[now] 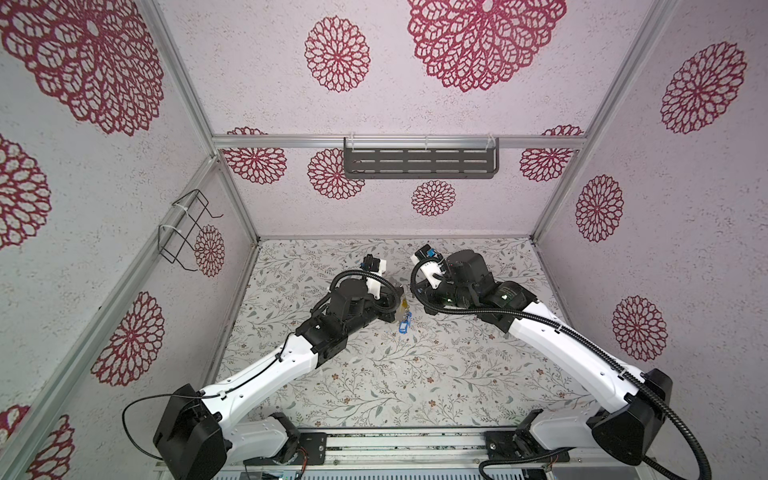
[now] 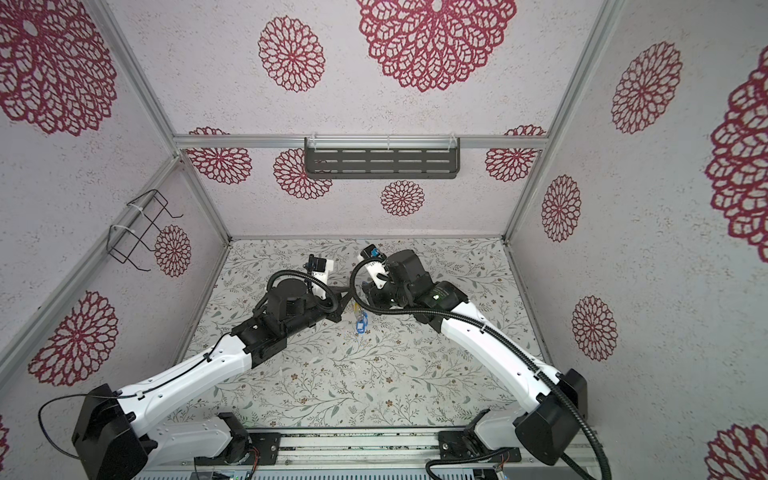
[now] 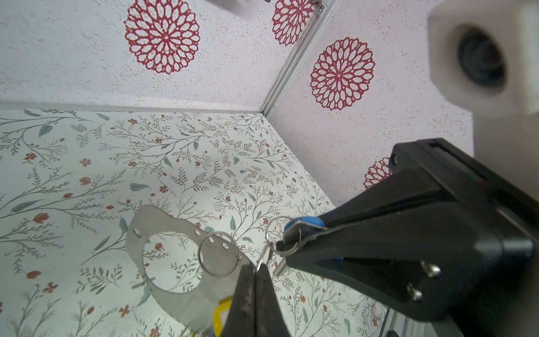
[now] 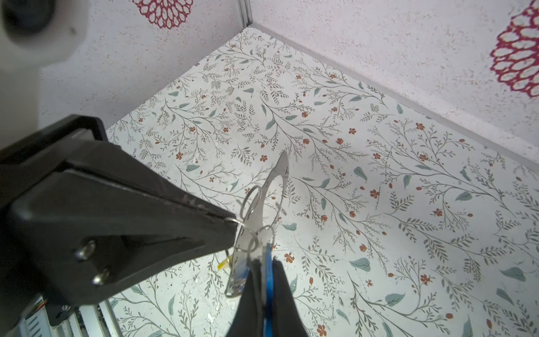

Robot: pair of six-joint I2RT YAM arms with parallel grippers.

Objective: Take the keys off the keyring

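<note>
In the left wrist view the keyring [image 3: 163,291], a flat grey hoop with small holes, hangs tilted above the floral table. My left gripper [image 3: 256,270] is shut at the keyring's edge, where a small silver loop [image 3: 217,253] also hangs. A yellow key tag [image 3: 221,313] peeks out below the hoop. My right gripper [image 4: 264,262] is shut on a blue key tag [image 4: 269,280], whose silver loop [image 4: 264,233] sits by the keyring [image 4: 278,176], seen edge-on. In both top views the two grippers meet mid-table, with blue tags [image 1: 403,329] [image 2: 360,325] dangling below them.
A grey slotted shelf [image 1: 419,162] hangs on the back wall and a black wire rack [image 1: 185,232] on the left wall. The walls enclose the floral table [image 1: 374,374] on three sides. Both arm bases stand at the front edge.
</note>
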